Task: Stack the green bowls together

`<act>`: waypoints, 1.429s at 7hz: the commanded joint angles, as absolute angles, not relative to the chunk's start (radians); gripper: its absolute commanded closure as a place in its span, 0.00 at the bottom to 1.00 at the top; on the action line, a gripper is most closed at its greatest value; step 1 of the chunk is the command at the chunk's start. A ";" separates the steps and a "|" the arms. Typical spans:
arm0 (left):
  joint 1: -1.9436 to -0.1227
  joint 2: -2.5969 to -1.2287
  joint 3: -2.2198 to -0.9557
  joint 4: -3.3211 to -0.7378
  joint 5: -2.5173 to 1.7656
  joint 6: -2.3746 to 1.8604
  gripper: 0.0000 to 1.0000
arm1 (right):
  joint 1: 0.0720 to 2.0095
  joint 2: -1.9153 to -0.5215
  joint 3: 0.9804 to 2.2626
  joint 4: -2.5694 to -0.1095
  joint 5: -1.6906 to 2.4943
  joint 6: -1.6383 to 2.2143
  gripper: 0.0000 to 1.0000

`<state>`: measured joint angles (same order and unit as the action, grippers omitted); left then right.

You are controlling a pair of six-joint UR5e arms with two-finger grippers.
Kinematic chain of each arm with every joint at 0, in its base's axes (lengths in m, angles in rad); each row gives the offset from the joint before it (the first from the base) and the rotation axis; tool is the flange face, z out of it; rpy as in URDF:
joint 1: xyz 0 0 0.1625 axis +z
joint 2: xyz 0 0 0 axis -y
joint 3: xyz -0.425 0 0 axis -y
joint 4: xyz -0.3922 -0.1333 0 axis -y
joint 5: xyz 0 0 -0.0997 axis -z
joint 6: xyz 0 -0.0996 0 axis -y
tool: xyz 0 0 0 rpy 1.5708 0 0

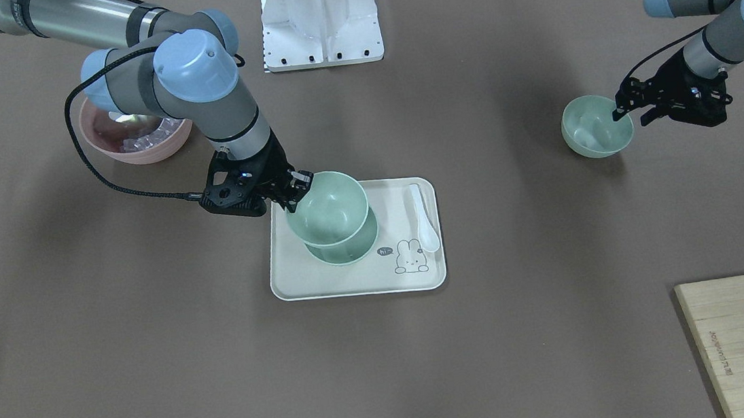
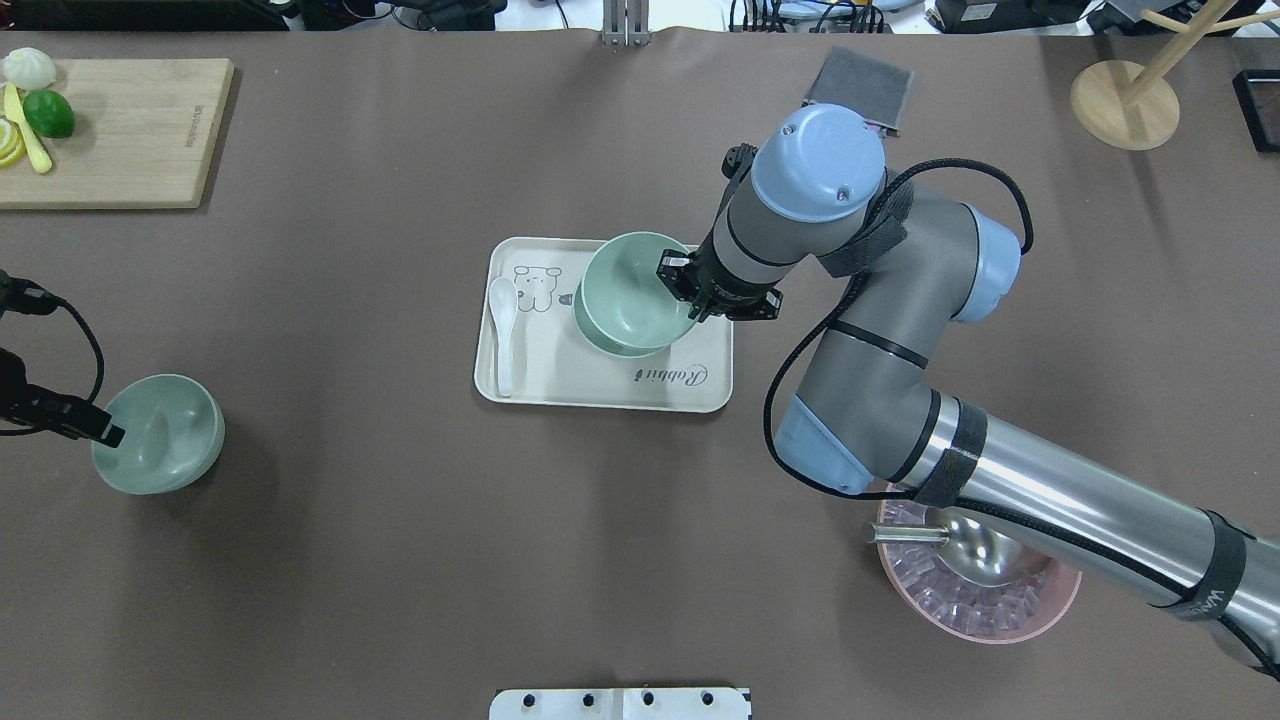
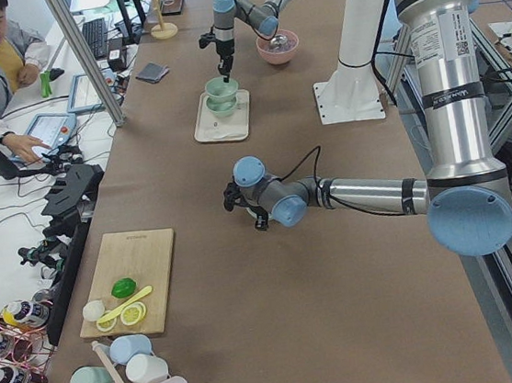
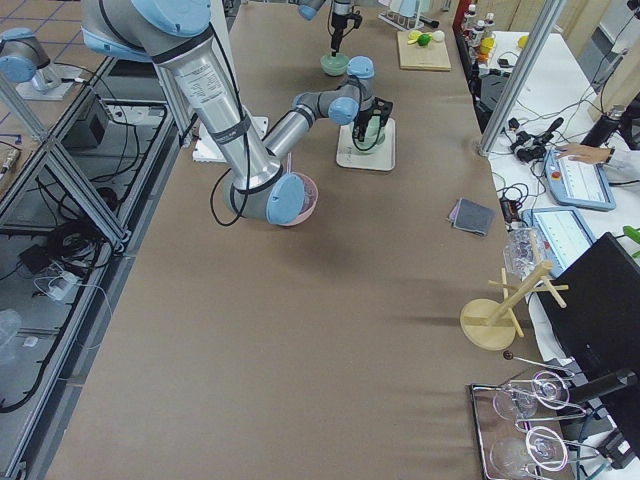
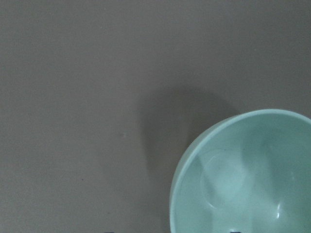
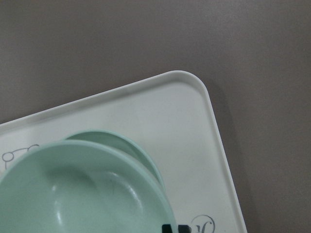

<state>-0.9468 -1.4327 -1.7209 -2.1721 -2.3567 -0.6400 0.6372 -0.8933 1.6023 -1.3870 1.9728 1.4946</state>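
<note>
My right gripper (image 1: 295,192) is shut on the rim of one green bowl (image 1: 327,206) and holds it tilted just above a second green bowl (image 1: 348,249), which sits on the cream tray (image 1: 324,282). In the right wrist view the held bowl (image 6: 73,194) overlaps the lower one (image 6: 126,145). The third green bowl (image 2: 165,435) stands alone on the table at my left. My left gripper (image 2: 105,432) is open, with its fingers on either side of that bowl's rim. The left wrist view shows this bowl (image 5: 243,179) from above.
A white spoon (image 2: 503,335) lies on the tray's far side. A pink bowl (image 2: 975,590) with a metal scoop stands under my right arm. A wooden cutting board (image 2: 110,130) with fruit is far left. A grey cloth (image 2: 858,90) lies at the far edge.
</note>
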 commanded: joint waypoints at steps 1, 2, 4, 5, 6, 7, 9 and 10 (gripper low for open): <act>-0.939 -1.450 -1.721 -2.175 -2.359 -0.690 0.62 | 0.637 -0.893 1.595 -1.385 1.968 1.494 1.00; -0.937 -1.450 -1.723 -2.177 -2.359 -0.692 1.00 | 0.637 -0.882 1.582 -1.372 1.961 1.496 1.00; -0.937 -1.451 -1.727 -2.177 -2.367 -0.693 1.00 | 0.637 -0.870 1.534 -1.315 1.960 1.505 1.00; -0.937 -1.454 -1.755 -2.175 -2.370 -0.695 1.00 | 0.637 -0.870 1.536 -1.313 1.960 1.505 1.00; -0.937 -1.460 -1.773 -2.172 -2.414 -0.737 1.00 | 0.637 -0.870 1.536 -1.312 1.960 1.503 1.00; -0.939 -1.494 -1.781 -2.169 -2.446 -0.777 1.00 | 0.635 -0.873 1.536 -1.312 1.962 1.503 1.00; -0.939 -1.549 -1.789 -2.168 -2.454 -0.837 1.00 | 0.632 -0.870 1.536 -1.312 1.960 1.503 1.00; -0.939 -1.589 -1.790 -2.168 -2.508 -0.877 1.00 | 0.632 -0.870 1.534 -1.312 1.960 1.502 1.00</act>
<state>-0.9386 -1.5458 -1.7861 -2.1685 -2.4637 -0.8351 0.6326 -0.8701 1.5350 -1.3116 1.9609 1.5033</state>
